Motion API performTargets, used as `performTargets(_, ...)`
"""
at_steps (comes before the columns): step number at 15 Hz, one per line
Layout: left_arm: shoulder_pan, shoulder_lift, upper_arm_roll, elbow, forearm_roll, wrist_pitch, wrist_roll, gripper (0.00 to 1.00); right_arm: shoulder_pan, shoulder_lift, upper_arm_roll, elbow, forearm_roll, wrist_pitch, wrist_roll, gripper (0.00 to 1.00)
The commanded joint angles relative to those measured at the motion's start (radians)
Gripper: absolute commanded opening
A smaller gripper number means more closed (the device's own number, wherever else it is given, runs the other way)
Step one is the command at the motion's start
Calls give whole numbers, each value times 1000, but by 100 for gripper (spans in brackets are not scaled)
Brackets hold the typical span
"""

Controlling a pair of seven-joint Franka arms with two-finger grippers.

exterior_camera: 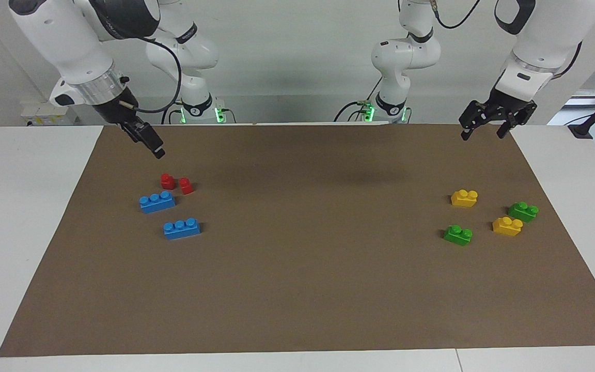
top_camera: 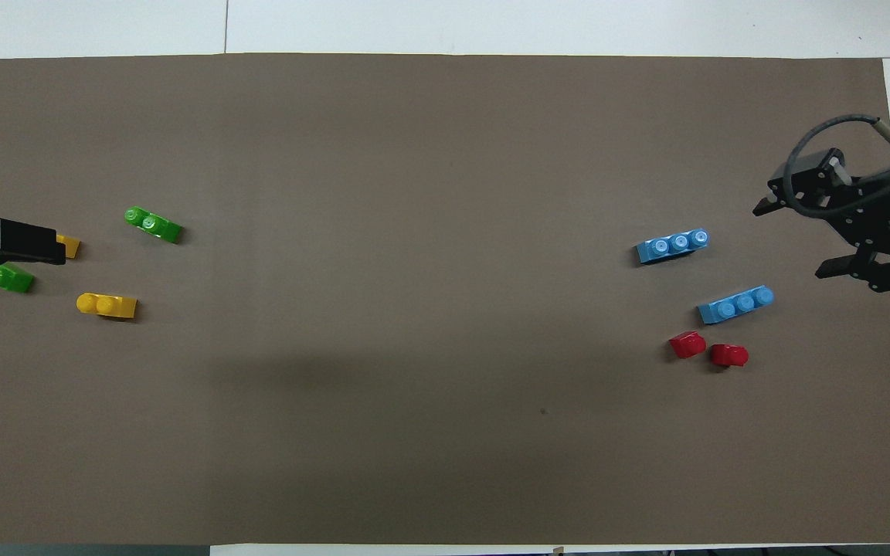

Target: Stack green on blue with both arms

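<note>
Two blue three-stud bricks (exterior_camera: 157, 201) (exterior_camera: 182, 228) lie on the brown mat (exterior_camera: 297, 289) toward the right arm's end; overhead they show as blue bricks (top_camera: 735, 304) (top_camera: 673, 245). Two green two-stud bricks (exterior_camera: 458, 234) (exterior_camera: 523, 211) lie toward the left arm's end. My right gripper (exterior_camera: 155, 147) hangs open and empty over the mat, tilted, touching no brick; from above this right gripper (top_camera: 789, 240) shows spread fingers. My left gripper (exterior_camera: 482, 135) hangs open and empty over the mat's edge. Overhead, the left gripper (top_camera: 51, 245) partly covers one green brick (top_camera: 6, 277); the other green brick (top_camera: 153, 225) shows fully.
Two small red bricks (exterior_camera: 168, 181) (exterior_camera: 186, 185) lie just nearer to the robots than the blue ones. Two yellow two-stud bricks (exterior_camera: 464, 198) (exterior_camera: 507, 226) sit among the green ones. White table (exterior_camera: 29, 232) surrounds the mat.
</note>
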State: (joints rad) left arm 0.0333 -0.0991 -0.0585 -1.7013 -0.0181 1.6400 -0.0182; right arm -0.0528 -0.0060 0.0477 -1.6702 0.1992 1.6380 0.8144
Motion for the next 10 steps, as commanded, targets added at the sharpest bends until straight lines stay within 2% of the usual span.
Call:
performTargets(1,11,-19,2,-37,-6,43,9,100,-44,79,-3,26,110,8,135,100)
performTargets(4,20,15,5,-37,-5,72,-5,100,-70,170,-3,53,152,0,163,100)
performTargets(7,37,54,5,-50,-5,132,-100,100,-79,244,-8,72,193,3,166,100)
performTargets(10,48,113,6,-49,-6,193,-211,100,-101,277,-8,64,203,22,166,100)
